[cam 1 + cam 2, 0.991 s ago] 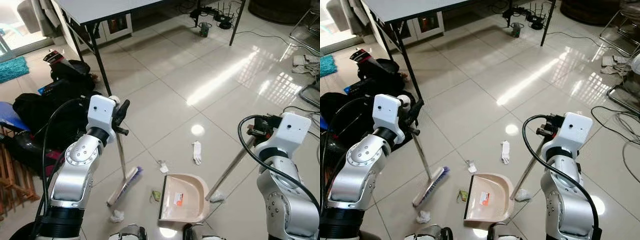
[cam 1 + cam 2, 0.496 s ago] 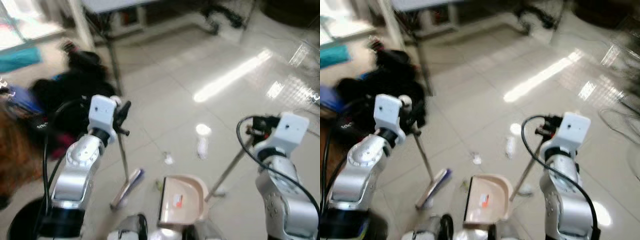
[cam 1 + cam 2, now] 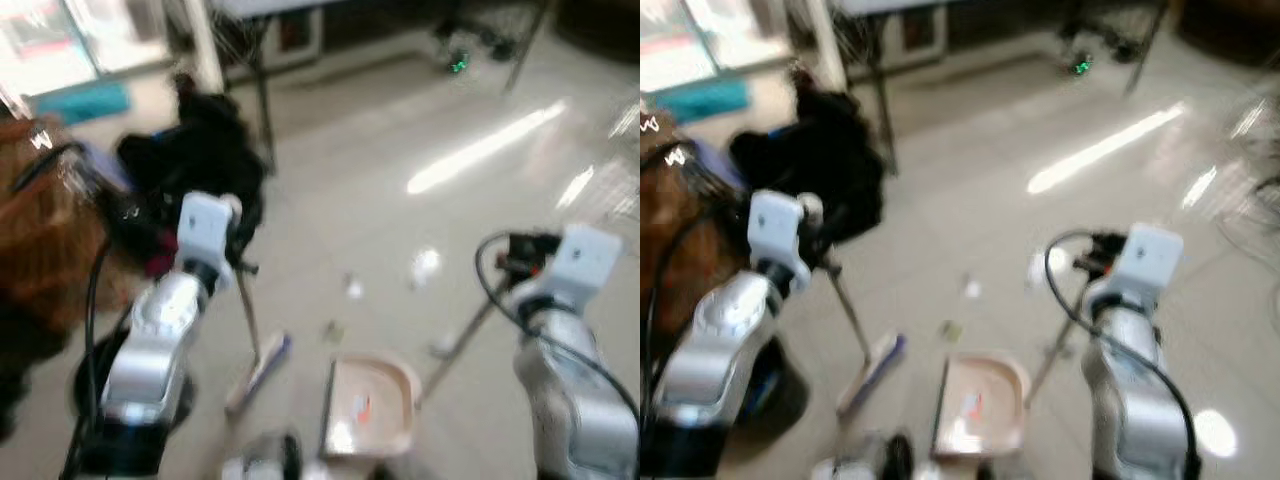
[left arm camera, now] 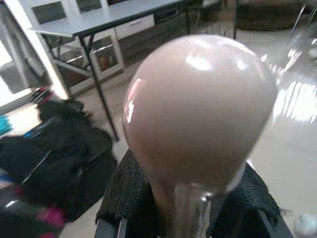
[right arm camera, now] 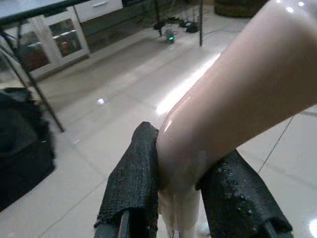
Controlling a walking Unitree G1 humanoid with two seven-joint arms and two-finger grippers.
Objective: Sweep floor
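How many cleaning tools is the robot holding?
2. The left gripper holds the broom, its brush on the floor to the robot's left. The right gripper holds the dustpan by its long handle, just right of the broom.

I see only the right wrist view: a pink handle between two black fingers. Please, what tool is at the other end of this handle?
Observer: It is the dustpan, resting on the floor before the robot, held by the right pincer.
Operator: And the left arm, what does it hold?
Observer: The left pincer is closed on the broom handle; the broom head touches the floor just left of the dustpan.
Operator: Is any rubbish still outside the dustpan?
Observer: Yes, some white scraps lie on the tiles beyond it, though the head views are blurred.
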